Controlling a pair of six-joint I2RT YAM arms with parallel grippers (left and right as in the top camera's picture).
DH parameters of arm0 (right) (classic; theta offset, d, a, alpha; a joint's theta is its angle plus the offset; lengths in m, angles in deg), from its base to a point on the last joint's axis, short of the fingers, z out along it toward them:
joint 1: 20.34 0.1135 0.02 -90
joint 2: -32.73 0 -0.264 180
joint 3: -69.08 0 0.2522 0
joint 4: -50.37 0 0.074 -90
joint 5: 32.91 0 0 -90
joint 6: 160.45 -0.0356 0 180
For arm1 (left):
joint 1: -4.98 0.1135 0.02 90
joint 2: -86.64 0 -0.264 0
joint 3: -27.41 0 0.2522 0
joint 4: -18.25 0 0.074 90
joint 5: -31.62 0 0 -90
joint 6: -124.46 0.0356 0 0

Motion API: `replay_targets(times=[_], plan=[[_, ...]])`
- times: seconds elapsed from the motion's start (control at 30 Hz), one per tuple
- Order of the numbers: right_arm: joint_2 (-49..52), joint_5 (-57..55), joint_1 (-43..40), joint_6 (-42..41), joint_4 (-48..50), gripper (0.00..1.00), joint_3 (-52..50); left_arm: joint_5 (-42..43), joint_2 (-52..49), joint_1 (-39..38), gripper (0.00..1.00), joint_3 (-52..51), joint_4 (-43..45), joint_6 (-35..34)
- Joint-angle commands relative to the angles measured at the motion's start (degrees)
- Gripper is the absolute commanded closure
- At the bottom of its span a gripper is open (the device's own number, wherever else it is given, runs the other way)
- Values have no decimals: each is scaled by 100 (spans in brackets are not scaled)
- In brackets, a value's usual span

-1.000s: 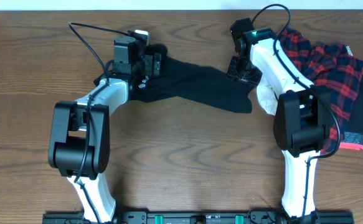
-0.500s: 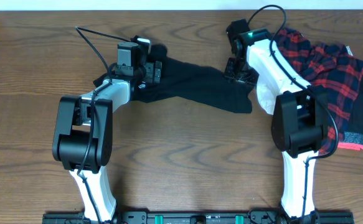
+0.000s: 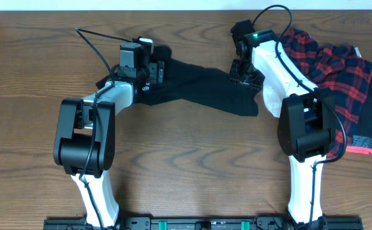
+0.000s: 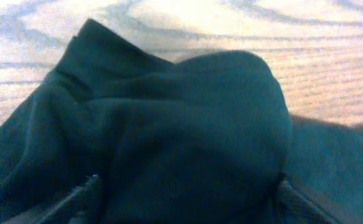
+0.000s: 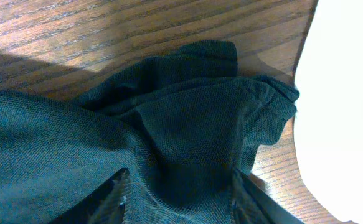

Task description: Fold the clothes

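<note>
The black shirt (image 3: 198,83) lies bunched in a band across the far part of the table, its small white logo near the left end. My left gripper (image 3: 152,69) sits low over that end. In the left wrist view its jaws stand wide, and a hump of the black shirt (image 4: 187,124) fills the left gripper (image 4: 187,186). My right gripper (image 3: 244,71) is down on the shirt's right end. A fold of the black shirt (image 5: 169,124) rises between the fingers of the right gripper (image 5: 180,180), which stand apart.
A red-and-navy plaid garment (image 3: 339,70) lies heaped at the far right, over a dark piece with a pink hem (image 3: 367,144). A white piece (image 3: 274,99) lies beside the right arm and shows bright as the white piece (image 5: 343,93). Bare wood lies in front.
The left arm came down a little over the shirt's end, and its jaws have narrowed slightly. The right gripper edged left and its jaws drew closer around the fold.
</note>
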Motion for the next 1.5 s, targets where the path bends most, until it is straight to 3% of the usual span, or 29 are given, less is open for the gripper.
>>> replay_targets(times=[0.0,0.1,0.27,0.47,0.53,1.1,1.47], plan=[[-87,-15,-17,-31,48,58,-94,46,-114,2,22,101,127,-42],[-90,-17,-20,-31,107,73,-160,46,-111,2,37,98,223,-42],[-90,-17,-17,-28,164,99,-160,46,-111,2,52,101,251,-42],[-92,-35,-17,39,363,99,-160,68,175,2,75,101,258,-39],[-98,-35,-17,39,374,99,-153,66,354,2,94,101,256,-39],[-688,-35,-15,341,544,99,-146,59,1519,37,94,101,-439,-42],[-1915,-39,37,844,614,99,-146,37,3051,251,94,101,-1563,-50]])
